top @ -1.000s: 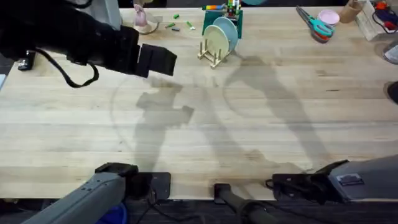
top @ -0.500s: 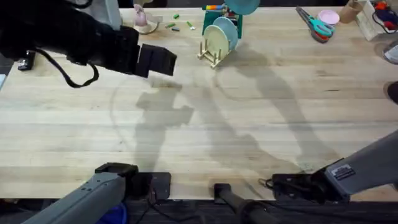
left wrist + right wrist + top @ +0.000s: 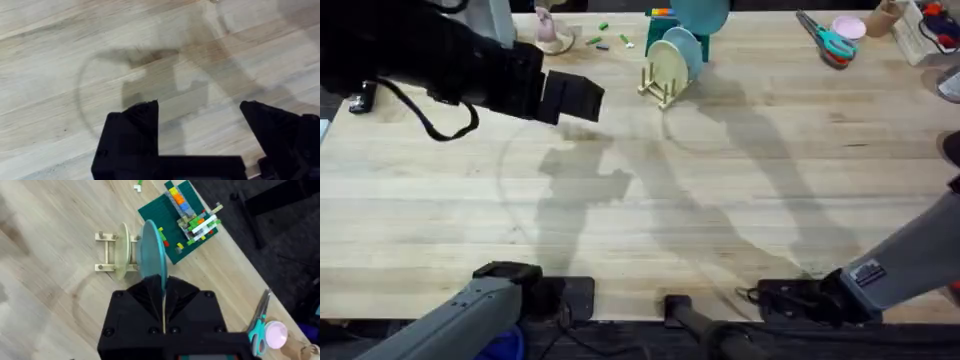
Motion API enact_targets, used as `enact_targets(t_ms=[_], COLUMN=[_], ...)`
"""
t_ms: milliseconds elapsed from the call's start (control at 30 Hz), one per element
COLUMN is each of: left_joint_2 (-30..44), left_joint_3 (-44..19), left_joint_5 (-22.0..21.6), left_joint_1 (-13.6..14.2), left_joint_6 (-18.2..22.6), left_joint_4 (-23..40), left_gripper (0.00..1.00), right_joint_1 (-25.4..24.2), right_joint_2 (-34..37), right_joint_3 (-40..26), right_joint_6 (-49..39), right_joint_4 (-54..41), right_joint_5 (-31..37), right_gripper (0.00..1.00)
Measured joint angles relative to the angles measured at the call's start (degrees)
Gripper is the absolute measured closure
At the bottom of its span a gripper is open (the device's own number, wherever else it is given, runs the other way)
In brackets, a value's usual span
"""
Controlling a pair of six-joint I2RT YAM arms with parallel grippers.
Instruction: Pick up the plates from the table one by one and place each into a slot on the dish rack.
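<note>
Now turquoise plate point(image 3: 152, 255) pinched edgewise in right tool point(image 3: 164, 311).

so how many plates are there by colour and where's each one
cream plate: 1, in the dish rack
light blue plate: 1, in the dish rack
turquoise plate: 1, held on edge in the right tool
total: 3

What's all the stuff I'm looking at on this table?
Dish rack: one, pale wood, far middle of the table.
Plates: three; cream and light blue standing in the rack, turquoise held above it.
Green baseplate: one, with coloured bricks, behind the rack.
Scissors: one, teal handles, far right.
Pink disc: one, beside the scissors.
Left gripper: black fingers, open over bare wood.
Right gripper: black fingers, shut on the turquoise plate.
</note>
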State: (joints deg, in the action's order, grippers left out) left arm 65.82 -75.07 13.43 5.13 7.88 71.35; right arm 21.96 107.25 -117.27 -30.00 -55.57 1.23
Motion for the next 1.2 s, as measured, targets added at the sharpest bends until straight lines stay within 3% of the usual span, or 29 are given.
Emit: enact_targets(t_ms=[1200], left_joint_2=[0.0], left_joint_3=[0.0], left_joint_5=[0.0], left_joint_1=[0.0], left_joint_6=[-0.2], left_joint_4=[0.0], left_gripper=[0.006], right_joint_1=[0.0], right_joint_2=[8.7], right_joint_3=[0.0], right_joint_6=[3.2], right_joint_4=[1.2], right_joint_5=[-1.4], right_gripper=[0.972])
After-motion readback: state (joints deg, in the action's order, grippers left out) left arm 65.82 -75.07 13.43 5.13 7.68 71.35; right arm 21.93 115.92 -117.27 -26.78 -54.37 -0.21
